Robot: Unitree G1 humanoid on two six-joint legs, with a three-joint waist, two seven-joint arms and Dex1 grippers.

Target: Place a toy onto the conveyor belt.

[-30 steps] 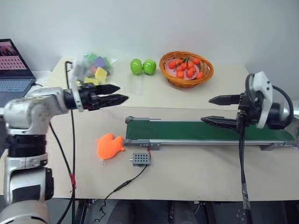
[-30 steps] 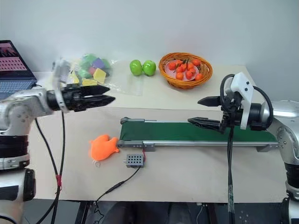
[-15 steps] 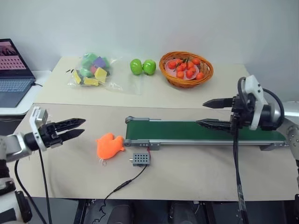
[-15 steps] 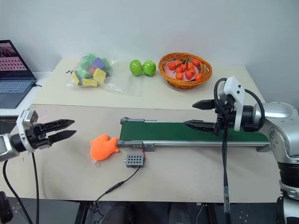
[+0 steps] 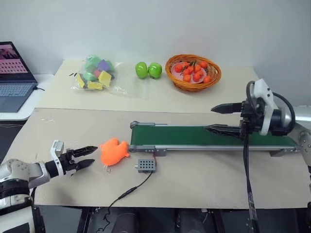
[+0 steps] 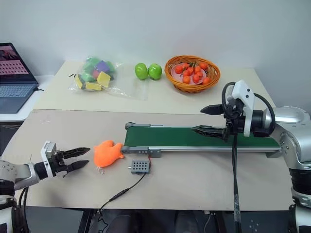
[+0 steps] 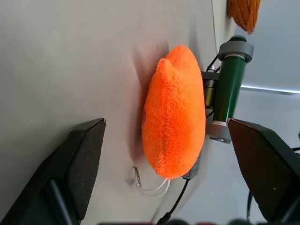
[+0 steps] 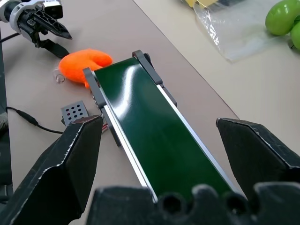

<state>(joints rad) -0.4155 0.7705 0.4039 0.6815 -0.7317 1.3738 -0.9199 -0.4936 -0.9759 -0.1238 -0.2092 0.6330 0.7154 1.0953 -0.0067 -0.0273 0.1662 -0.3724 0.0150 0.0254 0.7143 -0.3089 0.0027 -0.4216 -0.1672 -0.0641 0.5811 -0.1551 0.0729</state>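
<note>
The orange toy [image 5: 114, 151] lies on the tan table just off the left end of the conveyor belt [image 5: 204, 136], a dark green strip in a grey frame. My left gripper [image 5: 90, 156] hovers low over the table, close to the toy's left side. It is open and points at the toy without touching it. In the left wrist view the toy [image 7: 174, 112] sits between and beyond the two spread fingers, with the belt's end roller [image 7: 232, 89] behind it. My right gripper [image 5: 210, 119] is open and empty above the right half of the belt.
A small grey perforated box [image 5: 146, 165] with a black cable [image 5: 124, 193] sits in front of the belt's left end. At the back stand a basket of orange fruits [image 5: 193, 72], two green apples [image 5: 148, 69] and a bag of foam blocks [image 5: 95, 73]. A laptop [image 5: 12, 73] stands at far left.
My left arm has dropped from high over the table's left side to just above the surface, rolled, and now points at the toy from the left. The right arm has held still.
</note>
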